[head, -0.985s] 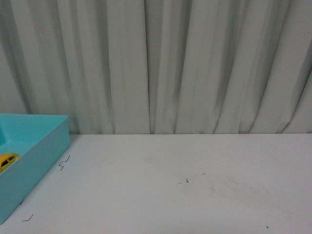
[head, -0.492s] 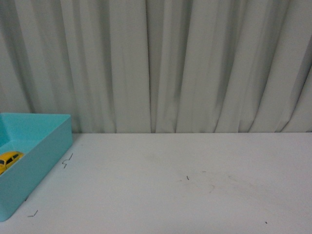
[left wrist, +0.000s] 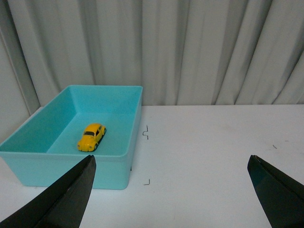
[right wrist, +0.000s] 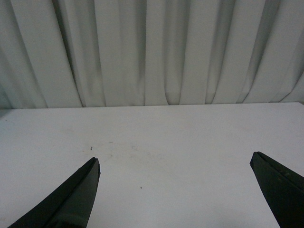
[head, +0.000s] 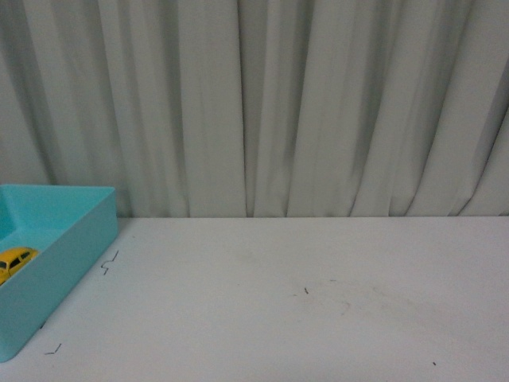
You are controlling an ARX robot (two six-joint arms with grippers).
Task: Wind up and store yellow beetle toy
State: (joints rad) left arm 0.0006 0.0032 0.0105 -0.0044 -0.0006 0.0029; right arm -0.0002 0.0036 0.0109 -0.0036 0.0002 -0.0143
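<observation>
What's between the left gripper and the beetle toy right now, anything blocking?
Only the near wall of the teal bin. The yellow beetle toy sits on the bin floor, and the left gripper is outside it, open and empty, back over the white table. The bin is open-topped, so from above nothing visible blocks it.

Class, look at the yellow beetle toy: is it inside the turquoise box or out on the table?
Inside. The yellow beetle toy sits on its wheels on the floor of the turquoise box, walls all around it.
</observation>
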